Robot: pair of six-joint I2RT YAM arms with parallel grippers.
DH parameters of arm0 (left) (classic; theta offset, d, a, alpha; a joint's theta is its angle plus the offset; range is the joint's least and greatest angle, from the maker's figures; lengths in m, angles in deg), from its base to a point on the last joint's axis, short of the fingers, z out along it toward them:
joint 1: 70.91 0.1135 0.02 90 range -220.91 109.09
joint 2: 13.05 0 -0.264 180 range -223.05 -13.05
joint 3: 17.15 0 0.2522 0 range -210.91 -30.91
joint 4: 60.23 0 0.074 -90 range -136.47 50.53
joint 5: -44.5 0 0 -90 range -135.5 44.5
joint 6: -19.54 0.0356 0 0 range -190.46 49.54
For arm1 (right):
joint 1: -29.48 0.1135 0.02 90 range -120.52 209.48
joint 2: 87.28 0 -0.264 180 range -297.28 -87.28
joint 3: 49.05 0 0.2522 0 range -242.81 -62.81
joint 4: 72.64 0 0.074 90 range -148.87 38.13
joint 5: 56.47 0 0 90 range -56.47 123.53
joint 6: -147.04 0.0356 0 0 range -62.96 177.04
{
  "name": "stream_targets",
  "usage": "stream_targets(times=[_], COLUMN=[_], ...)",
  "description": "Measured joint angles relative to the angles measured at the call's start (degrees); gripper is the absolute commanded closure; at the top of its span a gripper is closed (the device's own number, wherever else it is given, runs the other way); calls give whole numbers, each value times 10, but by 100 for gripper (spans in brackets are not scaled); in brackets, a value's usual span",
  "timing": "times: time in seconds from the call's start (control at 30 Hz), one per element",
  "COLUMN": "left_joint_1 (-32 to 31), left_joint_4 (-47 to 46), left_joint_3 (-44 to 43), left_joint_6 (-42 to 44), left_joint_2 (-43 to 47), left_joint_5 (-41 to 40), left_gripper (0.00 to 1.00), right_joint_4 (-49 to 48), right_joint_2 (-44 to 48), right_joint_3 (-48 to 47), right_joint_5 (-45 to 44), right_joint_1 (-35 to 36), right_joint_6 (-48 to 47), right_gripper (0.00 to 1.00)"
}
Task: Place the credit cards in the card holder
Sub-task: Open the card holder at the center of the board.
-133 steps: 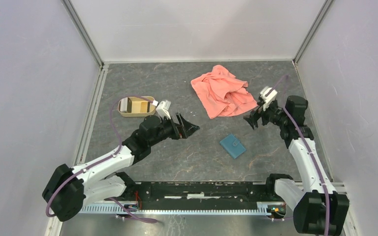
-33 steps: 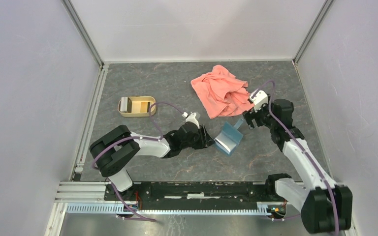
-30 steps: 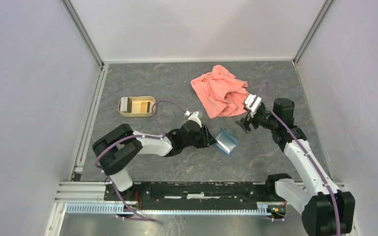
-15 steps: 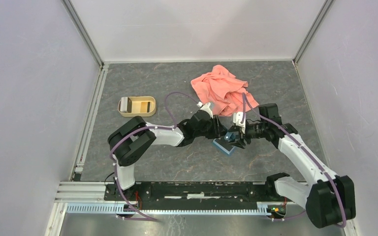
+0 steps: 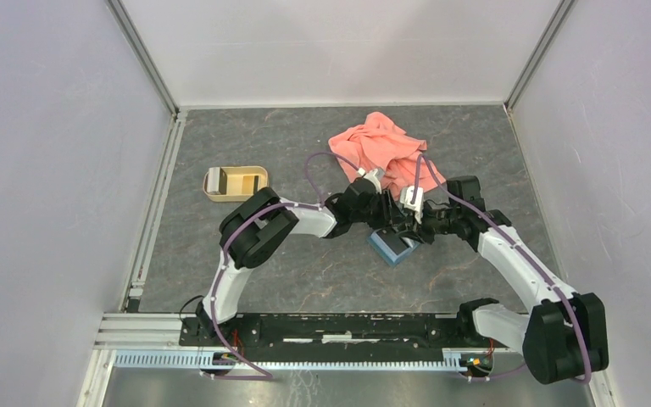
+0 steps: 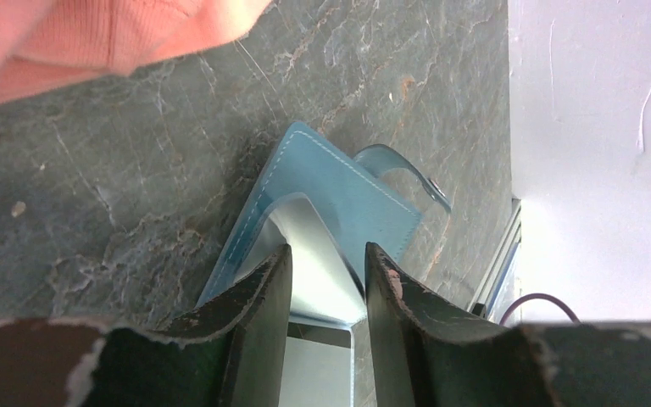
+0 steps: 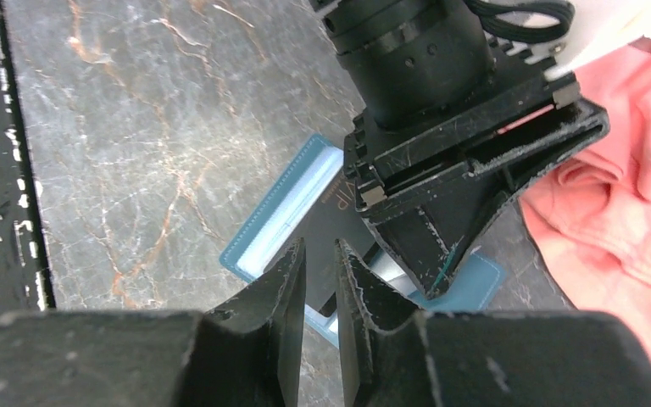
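The teal-blue card holder [image 5: 387,247] lies open on the stone floor at centre, both grippers crowded over it. In the left wrist view its stitched cover [image 6: 347,191] and snap strap [image 6: 407,165] lie ahead, and my left gripper [image 6: 326,254] straddles the pale inner leaf. From the right wrist, the left gripper's tips [image 7: 439,288] stand apart at a teal edge. My right gripper [image 7: 320,248] hovers over the light-blue inside [image 7: 280,220], fingers a narrow slit apart above a dark inner panel. No credit cards can be made out.
A salmon-pink cloth [image 5: 377,148] lies crumpled just behind the grippers, close to the left wrist. A tan oval tray [image 5: 220,197] with a grey piece inside sits at the left. The arms' base rail runs along the near edge.
The left arm has stretched further right, coming down onto the card holder. The right gripper has come down and left onto it, and its fingers have narrowed from wide open.
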Motion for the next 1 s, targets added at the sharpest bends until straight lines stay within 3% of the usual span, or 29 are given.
stream_targets(times=[0.17, 0.4, 0.53, 0.73, 0.9, 1.0], left_joint_1=[7, 18, 31, 48, 46, 34], left_joint_4=[-7, -33, -49, -36, -38, -50], left_joint_3=[-17, -18, 7, 103, 196, 247], left_joint_6=[-19, -42, -45, -29, -13, -15], left_joint_2=[-14, -14, -4, 88, 214, 265], left_joint_5=[18, 31, 26, -19, -52, -63], left_gripper=[52, 50, 48, 44, 43, 43], right_joint_4=[-7, -12, -46, -82, -82, -80], right_joint_2=[-19, -104, -135, -144, -169, -170], right_joint_3=[0, 0, 5, 11, 11, 11], right_joint_5=[-24, -64, -148, -228, -223, -200], right_joint_1=[0, 1, 0, 0, 0, 0], right_joint_6=[6, 29, 82, 124, 124, 125], right_gripper=[76, 98, 99, 80, 64, 62])
